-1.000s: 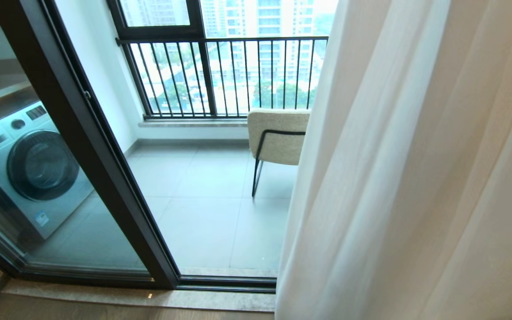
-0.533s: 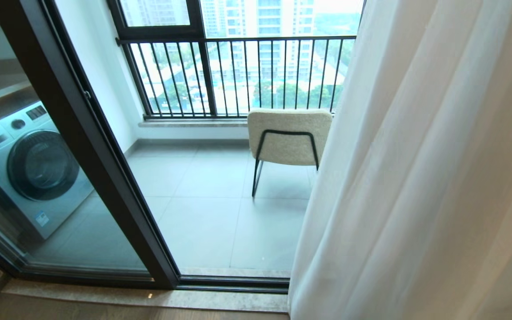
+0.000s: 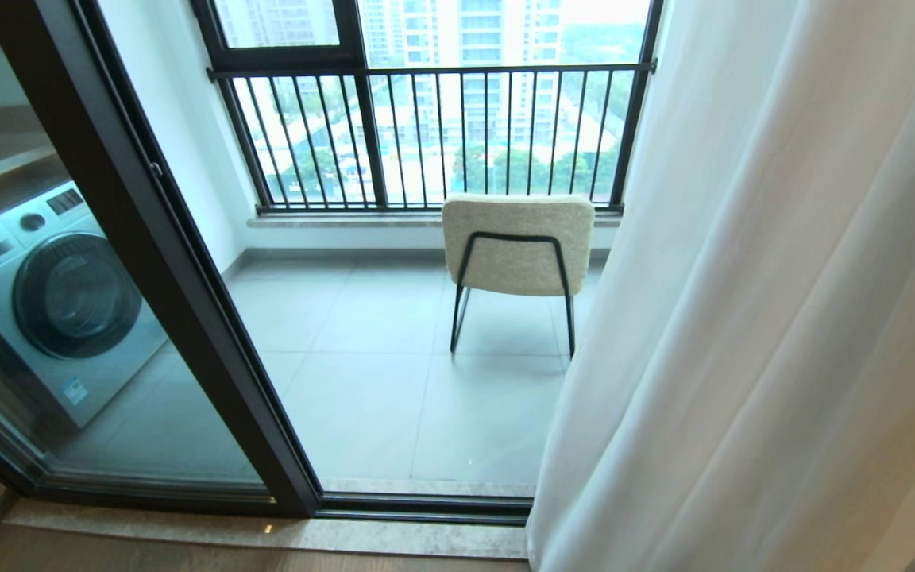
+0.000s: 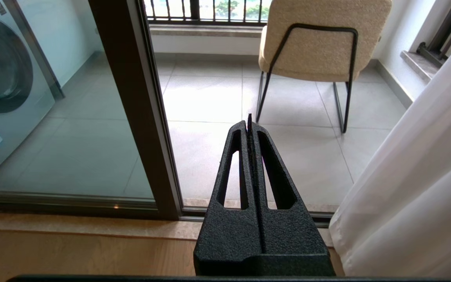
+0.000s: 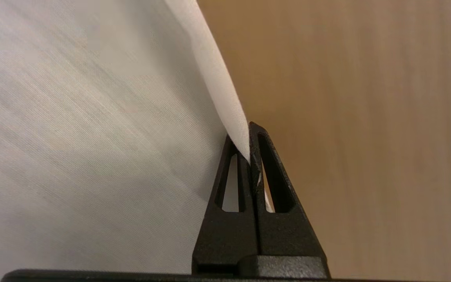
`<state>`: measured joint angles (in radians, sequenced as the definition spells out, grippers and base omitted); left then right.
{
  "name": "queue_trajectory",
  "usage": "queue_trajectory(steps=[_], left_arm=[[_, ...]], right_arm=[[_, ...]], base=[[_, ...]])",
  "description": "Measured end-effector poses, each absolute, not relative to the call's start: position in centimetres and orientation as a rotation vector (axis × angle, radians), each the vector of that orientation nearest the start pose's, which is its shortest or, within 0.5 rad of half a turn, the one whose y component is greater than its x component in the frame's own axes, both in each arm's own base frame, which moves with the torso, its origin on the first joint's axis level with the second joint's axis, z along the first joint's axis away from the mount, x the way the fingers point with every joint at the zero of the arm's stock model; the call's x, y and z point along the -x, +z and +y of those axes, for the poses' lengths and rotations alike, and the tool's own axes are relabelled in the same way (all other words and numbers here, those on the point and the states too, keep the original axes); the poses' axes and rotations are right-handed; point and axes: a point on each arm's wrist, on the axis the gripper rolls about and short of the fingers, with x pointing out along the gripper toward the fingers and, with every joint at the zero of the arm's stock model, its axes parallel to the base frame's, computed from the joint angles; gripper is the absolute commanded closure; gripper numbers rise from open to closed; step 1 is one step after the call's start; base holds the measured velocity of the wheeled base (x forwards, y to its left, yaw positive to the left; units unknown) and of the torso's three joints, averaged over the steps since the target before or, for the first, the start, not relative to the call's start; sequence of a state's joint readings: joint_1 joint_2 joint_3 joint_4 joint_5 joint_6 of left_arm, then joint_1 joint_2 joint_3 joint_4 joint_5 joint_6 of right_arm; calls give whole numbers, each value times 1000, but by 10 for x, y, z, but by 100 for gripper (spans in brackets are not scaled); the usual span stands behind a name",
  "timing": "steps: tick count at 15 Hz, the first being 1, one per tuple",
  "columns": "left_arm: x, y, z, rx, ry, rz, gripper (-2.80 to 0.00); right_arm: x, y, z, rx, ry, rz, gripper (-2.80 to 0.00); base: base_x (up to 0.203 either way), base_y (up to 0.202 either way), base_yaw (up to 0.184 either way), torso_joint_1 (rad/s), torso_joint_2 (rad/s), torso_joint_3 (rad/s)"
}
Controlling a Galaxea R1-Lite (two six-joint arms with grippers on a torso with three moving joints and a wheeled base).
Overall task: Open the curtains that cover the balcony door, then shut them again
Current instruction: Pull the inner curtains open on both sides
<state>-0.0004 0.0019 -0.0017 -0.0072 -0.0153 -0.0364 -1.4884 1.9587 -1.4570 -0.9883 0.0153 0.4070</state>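
Observation:
One sheer white curtain (image 3: 743,318) hangs at the right of the head view, drawn aside from the doorway. The balcony door (image 3: 175,262), glass in a black frame, stands at the left. Neither gripper shows in the head view. In the right wrist view my right gripper (image 5: 249,131) is shut on the curtain's edge (image 5: 225,98), with fabric pinched between its fingers. My left gripper (image 4: 249,123) is shut with nothing in it, low before the threshold, with the curtain (image 4: 417,196) beside it and the door frame (image 4: 139,117) on its other side.
A beige chair (image 3: 517,246) with black legs stands on the tiled balcony before the black railing (image 3: 426,135). A washing machine (image 3: 52,294) sits behind the door's glass. A tan-brown surface (image 5: 366,137) lies beyond the right gripper. The pale stone threshold borders the wooden floor.
The curtain's edge has slid to the right, uncovering the whole chair and more of the railing. The door, chair and washing machine have stayed in place.

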Motion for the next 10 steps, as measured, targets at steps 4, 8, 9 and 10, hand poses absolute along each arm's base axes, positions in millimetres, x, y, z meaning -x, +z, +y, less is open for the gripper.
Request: queue_trajectory(steps=[4,8,9,10], left_arm=[[23,77,0,36,-16,-7,0],[23,77,0,36,-16,-7,0],[23,77,0,36,-16,-7,0],[23,77,0,36,-15,-7,0]], right_arm=[[-18,299,-400,36,-1362,-658,0],[-5,299,-404,53,-1391,-665,0],[-4,299,-405,53,-1395,-664,0],[-3,299,-405,53,-1396,-664,0]], base=[[0,0,0,0,0,0],[0,0,0,0,0,0],[0,0,0,0,0,0],[0,0,0,0,0,0]])
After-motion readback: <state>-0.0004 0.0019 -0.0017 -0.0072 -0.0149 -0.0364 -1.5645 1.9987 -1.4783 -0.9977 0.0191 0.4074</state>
